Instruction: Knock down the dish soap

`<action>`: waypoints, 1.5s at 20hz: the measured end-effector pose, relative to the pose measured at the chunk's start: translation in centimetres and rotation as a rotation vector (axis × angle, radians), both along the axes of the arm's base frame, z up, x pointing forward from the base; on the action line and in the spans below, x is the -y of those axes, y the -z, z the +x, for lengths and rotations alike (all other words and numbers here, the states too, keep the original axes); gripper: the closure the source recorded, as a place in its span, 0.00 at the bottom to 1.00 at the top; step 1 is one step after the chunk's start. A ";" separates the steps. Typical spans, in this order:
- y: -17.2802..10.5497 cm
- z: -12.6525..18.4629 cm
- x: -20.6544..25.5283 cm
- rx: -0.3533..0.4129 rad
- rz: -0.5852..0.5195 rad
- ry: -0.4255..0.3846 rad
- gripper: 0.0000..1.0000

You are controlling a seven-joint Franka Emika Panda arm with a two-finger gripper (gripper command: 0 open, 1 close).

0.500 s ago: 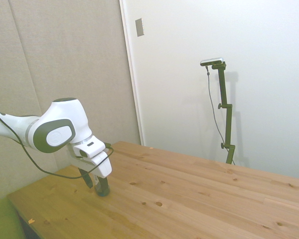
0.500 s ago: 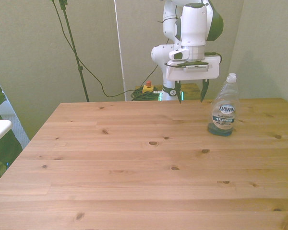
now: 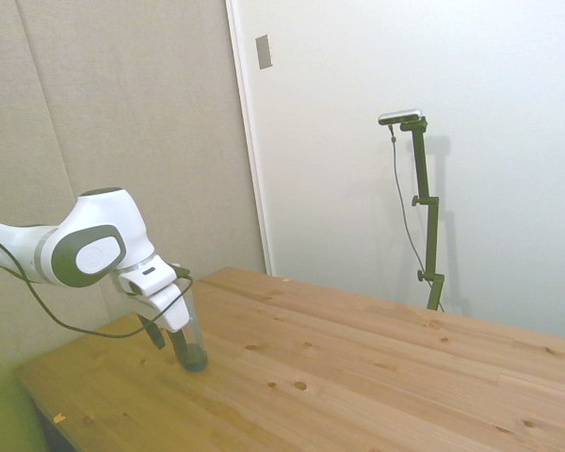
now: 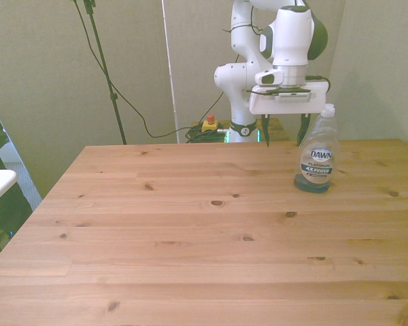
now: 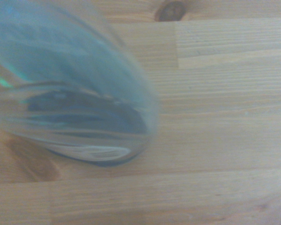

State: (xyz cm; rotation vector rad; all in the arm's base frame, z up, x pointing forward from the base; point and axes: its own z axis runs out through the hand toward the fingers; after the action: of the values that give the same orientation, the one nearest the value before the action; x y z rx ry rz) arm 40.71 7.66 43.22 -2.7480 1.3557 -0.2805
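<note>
Now gripper (image 4: 285, 130), fingers wide, has shifted toward front view's right, reaching dish soap (image 4: 317, 151); bottle upright, 1 push should topple it.

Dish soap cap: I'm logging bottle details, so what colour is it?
White. The small cap tops the upright dish soap, clearest in the front view.
</note>
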 end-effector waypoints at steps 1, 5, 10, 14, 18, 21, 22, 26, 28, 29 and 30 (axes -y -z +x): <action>-0.2 -0.2 -1.0 0.007 0.001 0.014 1.00; -1.7 -0.5 -4.8 0.046 0.013 0.052 1.00; -3.8 0.0 -7.2 0.092 0.022 0.082 1.00; -5.0 1.4 -7.9 0.116 0.021 0.105 1.00; -5.6 3.0 -8.4 0.127 0.010 0.121 1.00; -5.8 4.3 -8.2 0.131 0.002 0.138 1.00; -5.9 4.8 -7.8 0.132 -0.003 0.145 1.00; -6.9 7.0 -5.5 0.142 -0.009 0.183 1.00; -7.2 8.5 -4.1 0.151 -0.019 0.200 1.00; -7.1 9.3 -3.4 0.151 -0.022 0.209 1.00; -6.9 10.2 -2.7 0.150 -0.027 0.217 1.00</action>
State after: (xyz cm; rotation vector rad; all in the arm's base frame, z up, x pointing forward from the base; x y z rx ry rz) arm 50.94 10.40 50.11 -2.5411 1.6197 -0.5088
